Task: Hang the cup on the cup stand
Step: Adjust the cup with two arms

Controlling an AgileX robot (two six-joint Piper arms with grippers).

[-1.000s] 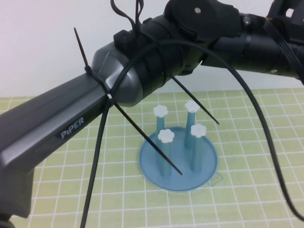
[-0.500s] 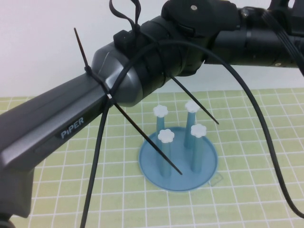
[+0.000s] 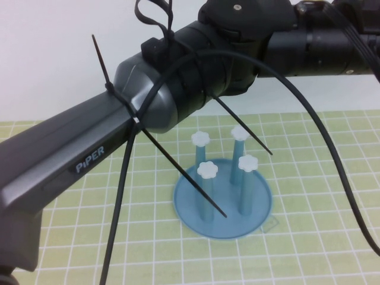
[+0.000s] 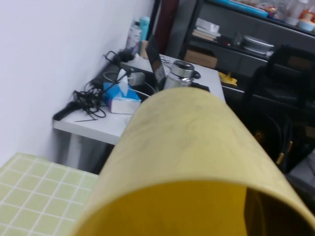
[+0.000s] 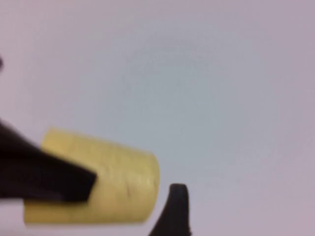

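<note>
The yellow cup fills the left wrist view, held high and lying on its side. My left gripper is shut on its wall, with one dark finger inside the rim. In the right wrist view the cup has a black left-gripper finger across its outside. My right gripper is open beside the cup, not touching it, and only one fingertip shows. The blue cup stand sits on the green mat with all four white-capped posts bare. The cup and both grippers are hidden in the high view.
My left arm crosses the high view from lower left to top centre, and its forearm runs on to the top right. Black cables and zip-tie ends hang over the stand. The green grid mat surrounds the stand.
My left forearm has shifted slightly up in the high view. The stand has not moved.
</note>
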